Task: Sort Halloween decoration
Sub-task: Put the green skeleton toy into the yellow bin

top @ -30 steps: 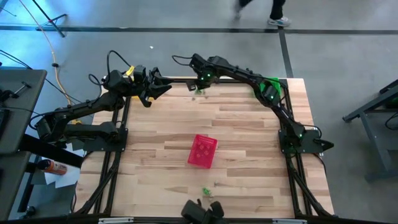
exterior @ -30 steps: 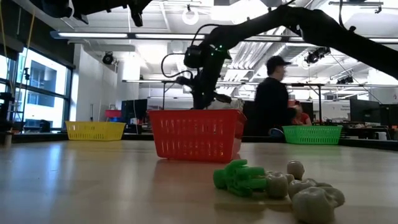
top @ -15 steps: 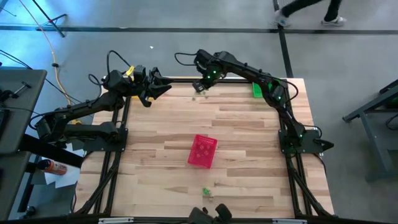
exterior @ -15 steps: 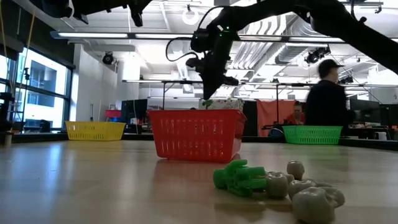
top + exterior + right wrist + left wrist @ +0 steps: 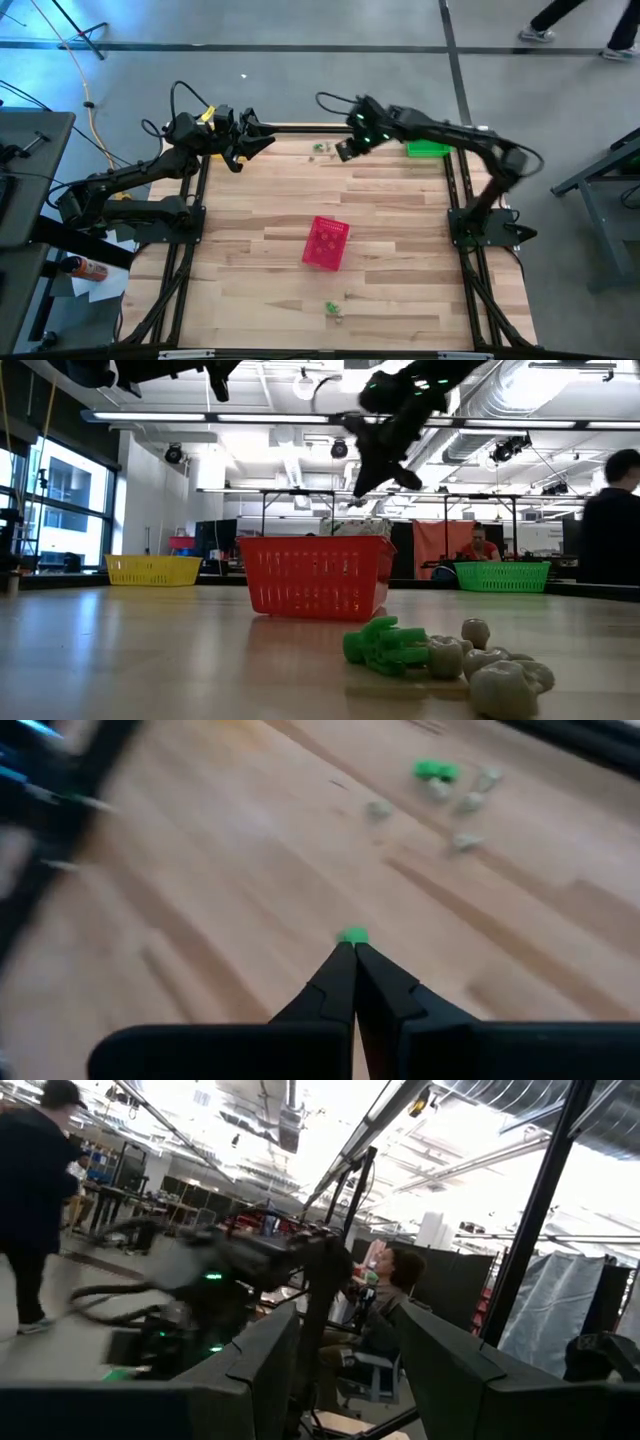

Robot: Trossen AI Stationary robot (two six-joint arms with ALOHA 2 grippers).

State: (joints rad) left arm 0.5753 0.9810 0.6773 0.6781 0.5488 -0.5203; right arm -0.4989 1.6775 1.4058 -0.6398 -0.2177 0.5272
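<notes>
R gripper (image 5: pixel 343 152), fingers pinching a small green trinket (image 5: pixel 352 934), has swung from the far-edge pile (image 5: pixel 320 149) toward the green basket (image 5: pixel 428 149), so drop seems next; L gripper (image 5: pixel 268 141) waits at far-left corner, fingers spread

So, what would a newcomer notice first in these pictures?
Probably the red basket in the middle of the table. Next, the right gripper, raised above the far edge, shut on a tiny green trinket. A small pile of trinkets lies near the front edge.
</notes>
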